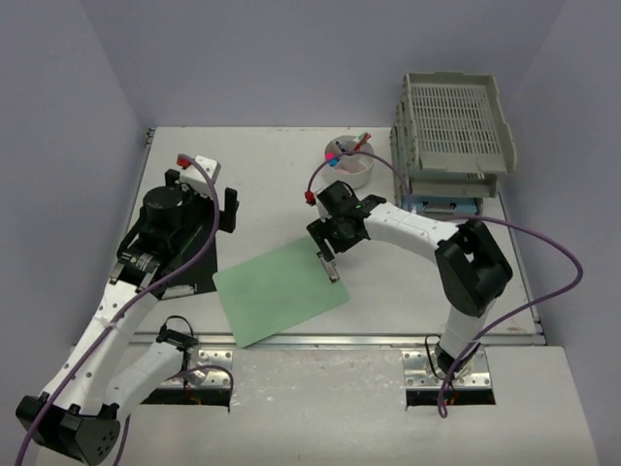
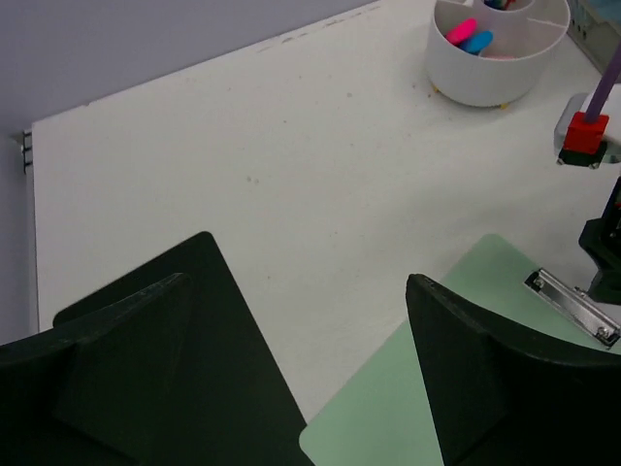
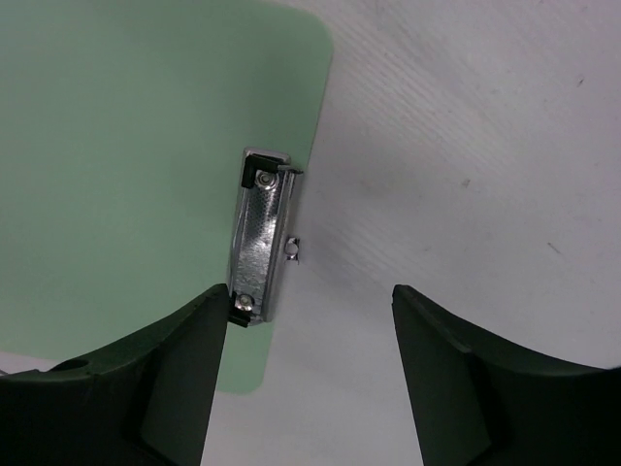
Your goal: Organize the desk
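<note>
Green clipboard (image 1: 279, 291) lay flat on tabletop (image 1: 262, 175), thin, stiff, probably light; metal clip (image 3: 260, 238) looked surest hold; right gripper (image 3: 309, 301) and left gripper (image 2: 301, 291) both open, empty.

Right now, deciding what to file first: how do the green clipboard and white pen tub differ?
The clipboard is flat, green and rectangular; the pen tub is white, round and walled. The clipboard lies near the front; the pen tub stands farther back, beside the grey trays. Both rest on the desk.
</note>
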`<state>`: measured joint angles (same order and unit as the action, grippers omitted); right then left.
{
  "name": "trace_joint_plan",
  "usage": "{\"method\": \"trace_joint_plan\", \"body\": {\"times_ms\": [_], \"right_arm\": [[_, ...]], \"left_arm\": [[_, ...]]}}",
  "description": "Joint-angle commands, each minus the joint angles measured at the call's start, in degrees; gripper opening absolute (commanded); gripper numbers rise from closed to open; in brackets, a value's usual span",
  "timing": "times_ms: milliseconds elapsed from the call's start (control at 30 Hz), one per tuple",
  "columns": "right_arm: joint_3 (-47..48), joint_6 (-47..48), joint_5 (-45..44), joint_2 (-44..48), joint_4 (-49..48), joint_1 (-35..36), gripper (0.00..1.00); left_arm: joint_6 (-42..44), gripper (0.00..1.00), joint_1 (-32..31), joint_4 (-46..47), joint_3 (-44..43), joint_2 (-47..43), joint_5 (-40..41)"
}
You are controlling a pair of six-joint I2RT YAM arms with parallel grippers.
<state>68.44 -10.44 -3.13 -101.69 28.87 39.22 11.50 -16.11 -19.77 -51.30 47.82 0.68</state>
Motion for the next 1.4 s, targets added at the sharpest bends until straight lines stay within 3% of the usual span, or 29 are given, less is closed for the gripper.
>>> {"method": "trace_joint_plan", "body": {"times_ms": [0, 500, 667, 767, 833, 900, 1367], "right_arm": [[4.65, -10.56, -1.58, -4.44, 5.58, 0.11, 0.72], [7.85, -10.73, -0.83, -13.07, 4.09, 1.65, 0.71], [6.92, -12.59, -0.67, -14.19, 4.67, 1.65, 0.56], [5.61, -14.15, -0.81, -14.33, 5.19, 1.65, 0.34], [4.00, -15.68, -1.28, -14.02, 5.90, 1.46, 0.10], [2.95, -17.03, -1.04, -13.22, 6.46, 0.58, 0.02], [-12.60, -31.29, 7.95, 3.11, 12.92, -10.03, 0.00]], "left_arm": [[-13.08, 0.90, 0.91, -1.06, 2.25, -4.10, 3.76], [-14.40, 0.93, 1.00, 3.21, 8.82, -5.90, 3.98], [-14.49, 0.94, 1.08, 4.28, 9.55, -5.14, 4.21], [-14.40, 0.94, 1.08, 4.72, 9.49, -4.56, 4.51], [-14.05, 0.95, 1.08, 4.94, 9.55, -4.20, 4.91], [-13.96, 0.95, 1.08, 5.19, 9.56, -3.95, 5.21], [-16.53, 0.96, 1.08, 5.52, 7.59, -0.85, 5.67]]}}
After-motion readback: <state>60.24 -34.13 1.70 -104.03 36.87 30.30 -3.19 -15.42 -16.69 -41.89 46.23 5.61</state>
